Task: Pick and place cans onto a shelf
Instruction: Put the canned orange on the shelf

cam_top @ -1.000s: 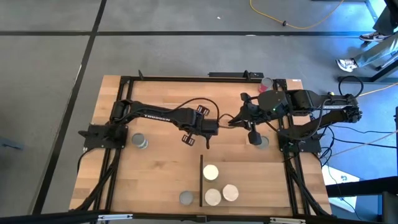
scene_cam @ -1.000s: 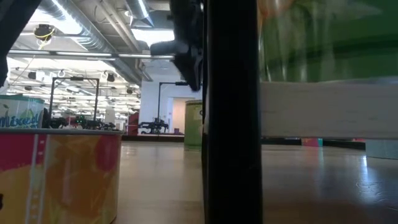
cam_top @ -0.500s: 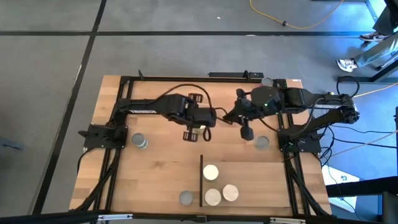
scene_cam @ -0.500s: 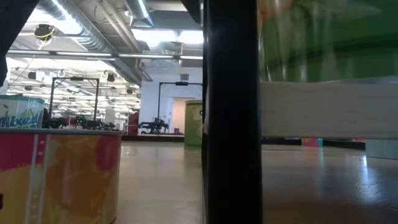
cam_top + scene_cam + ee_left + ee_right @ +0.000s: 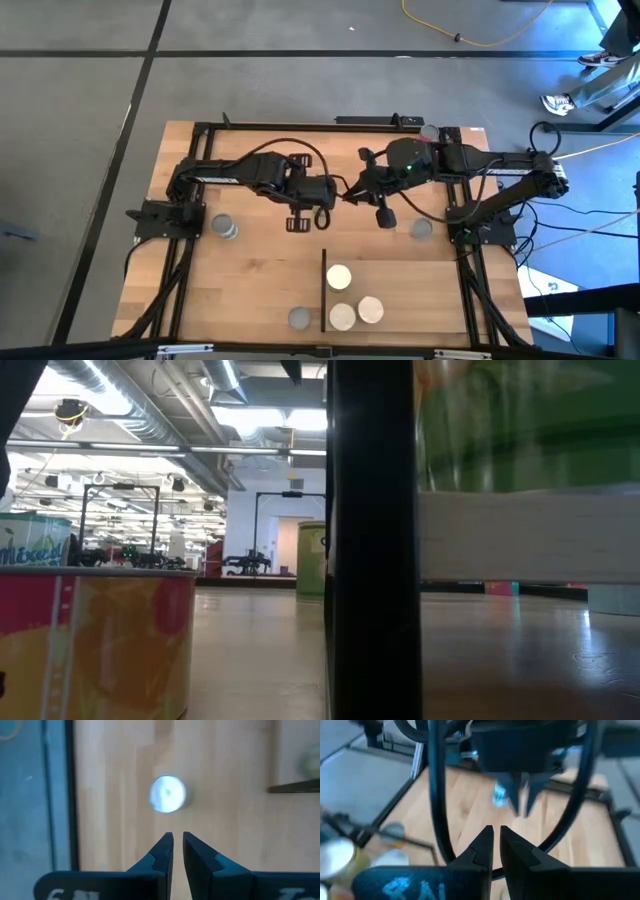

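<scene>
My left gripper (image 5: 334,190) and my right gripper (image 5: 351,192) hang shut and empty over the table's middle, tip to tip; each shuts on nothing in its own wrist view (image 5: 177,842) (image 5: 496,840). Three cream-topped cans (image 5: 338,277) stand on their bases on the light-wood shelf (image 5: 420,295), behind its black strip (image 5: 325,290). Grey-topped cans stand on the table at the left (image 5: 224,228), the right (image 5: 421,229) and the near edge (image 5: 299,318). The left wrist view shows one pale-topped can (image 5: 168,794) ahead of the fingers. A red can (image 5: 430,132) stands at the far right.
Black frame rails (image 5: 300,125) run along the table's edges and down both sides past the arm bases (image 5: 160,215). In the low view a red-and-orange can (image 5: 100,640) stands close at the left and the black strip (image 5: 370,540) fills the middle. Bare wood lies between the grippers and the shelf.
My right gripper has gone toward the table's left, closing on my left gripper. My left arm has folded back at the elbow, its gripper shifting slightly left. A dark gripper seen in the low view has gone up out of that picture. The cans have stayed put.
</scene>
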`<action>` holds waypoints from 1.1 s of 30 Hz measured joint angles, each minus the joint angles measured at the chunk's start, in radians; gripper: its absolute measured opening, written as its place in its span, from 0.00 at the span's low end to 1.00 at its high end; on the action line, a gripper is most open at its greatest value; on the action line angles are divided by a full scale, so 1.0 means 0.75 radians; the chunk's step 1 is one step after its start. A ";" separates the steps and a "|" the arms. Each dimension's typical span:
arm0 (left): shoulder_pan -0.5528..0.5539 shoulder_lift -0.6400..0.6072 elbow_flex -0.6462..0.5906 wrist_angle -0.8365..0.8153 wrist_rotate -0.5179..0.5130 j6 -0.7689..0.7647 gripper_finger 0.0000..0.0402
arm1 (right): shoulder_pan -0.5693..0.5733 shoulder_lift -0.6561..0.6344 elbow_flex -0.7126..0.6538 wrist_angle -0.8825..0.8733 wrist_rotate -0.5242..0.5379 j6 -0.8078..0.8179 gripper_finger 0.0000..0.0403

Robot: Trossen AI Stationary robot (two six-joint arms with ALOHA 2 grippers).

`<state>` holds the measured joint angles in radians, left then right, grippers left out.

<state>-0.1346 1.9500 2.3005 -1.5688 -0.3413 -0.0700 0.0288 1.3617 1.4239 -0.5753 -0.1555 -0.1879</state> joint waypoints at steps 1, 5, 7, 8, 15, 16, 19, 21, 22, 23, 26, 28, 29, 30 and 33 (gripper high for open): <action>-0.004 -0.025 0.000 0.000 0.039 0.015 0.09 | 0.000 -0.011 0.000 0.029 0.000 0.000 0.09; -0.022 -0.051 0.009 0.012 0.093 0.028 0.09 | 0.003 -0.077 0.001 0.035 0.003 -0.004 0.09; -0.031 -0.015 -0.022 0.029 0.091 0.048 0.09 | 0.014 -0.096 -0.006 -0.007 0.013 -0.007 0.09; -0.031 -0.006 -0.036 0.036 0.091 0.053 0.09 | 0.019 -0.109 -0.007 -0.015 0.016 -0.007 0.09; -0.039 -0.007 -0.128 0.013 0.094 -0.008 0.09 | 0.068 -0.201 -0.003 0.040 0.064 -0.056 0.09; -0.041 -0.008 -0.137 0.016 0.095 -0.013 0.09 | 0.070 -0.208 -0.004 0.037 0.077 -0.058 0.09; -0.051 -0.007 -0.149 0.017 0.097 -0.054 0.09 | 0.071 -0.242 -0.001 0.019 0.109 -0.052 0.09; -0.057 -0.009 -0.147 0.017 0.096 -0.078 0.09 | 0.072 -0.245 0.000 -0.025 0.110 -0.041 0.09; -0.061 -0.013 -0.145 0.017 0.096 -0.082 0.09 | 0.072 -0.244 0.000 -0.057 0.112 -0.040 0.09; -0.066 -0.020 -0.143 0.017 0.095 -0.092 0.09 | 0.072 -0.243 -0.002 -0.100 0.112 -0.040 0.09; -0.081 -0.065 -0.141 0.015 0.090 -0.124 0.09 | 0.071 -0.232 0.000 -0.194 0.121 -0.012 0.09; -0.091 -0.096 -0.137 0.017 0.082 -0.150 0.09 | 0.070 -0.203 0.000 -0.256 0.178 0.035 0.09; -0.095 -0.116 -0.139 0.015 0.075 -0.164 0.09 | 0.070 -0.185 0.000 -0.275 0.211 0.043 0.09; -0.099 -0.133 -0.139 0.017 0.057 -0.181 0.09 | 0.070 -0.164 0.000 -0.289 0.233 0.051 0.09; -0.112 -0.204 -0.139 0.021 -0.006 -0.229 0.09 | 0.059 -0.090 0.000 -0.294 0.250 0.064 0.09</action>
<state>-0.2187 1.7968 2.1963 -1.5533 -0.3462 -0.2421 0.0734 1.2939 1.4239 -0.7956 0.0320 -0.1402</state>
